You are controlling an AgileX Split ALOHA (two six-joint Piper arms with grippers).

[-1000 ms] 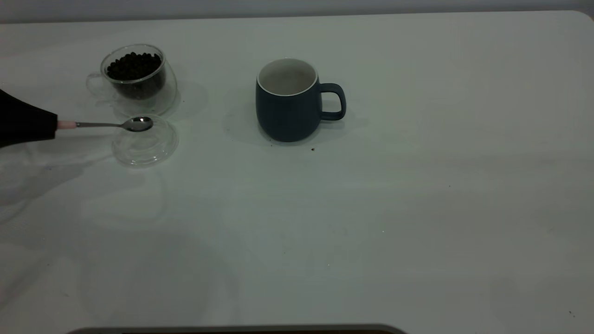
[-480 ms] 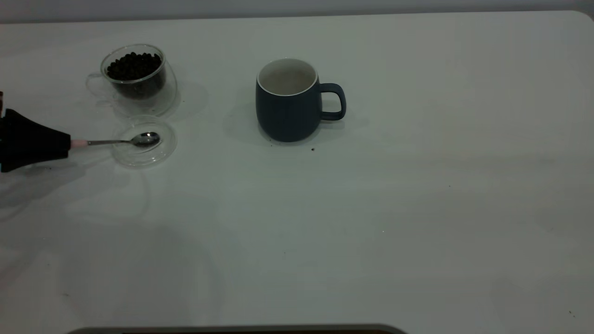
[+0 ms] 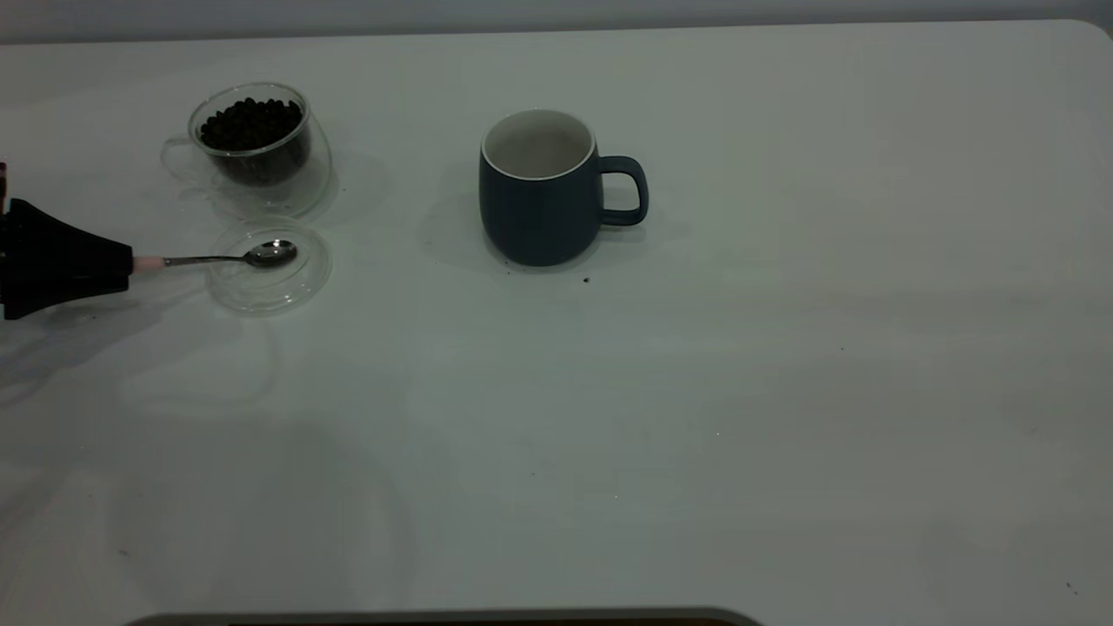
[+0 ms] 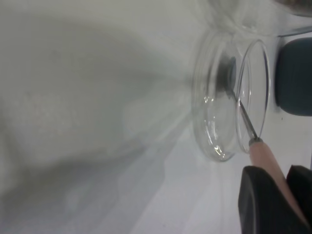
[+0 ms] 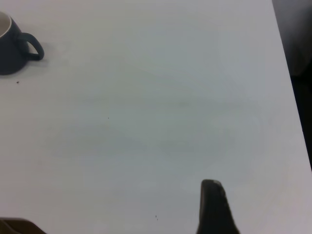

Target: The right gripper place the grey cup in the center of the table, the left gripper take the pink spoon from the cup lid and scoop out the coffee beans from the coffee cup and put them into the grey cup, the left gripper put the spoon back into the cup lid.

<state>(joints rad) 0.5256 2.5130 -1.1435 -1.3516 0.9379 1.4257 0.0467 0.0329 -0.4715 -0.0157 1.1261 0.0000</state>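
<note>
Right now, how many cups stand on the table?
2. The grey cup stands near the table's middle; the glass coffee cup, holding beans, stands at the far left, behind the lid. None looks hidden.

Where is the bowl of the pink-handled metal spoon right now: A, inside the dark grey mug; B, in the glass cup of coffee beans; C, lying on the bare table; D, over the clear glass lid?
D: the left gripper holds the pink-handled metal spoon with its bowl over the clear glass lid.

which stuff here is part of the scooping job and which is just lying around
Job: grey cup; pink spoon held by left gripper; cup lid; coffee cup of beans; right gripper, parked.

Lying about: a dark crumb on the table.
</note>
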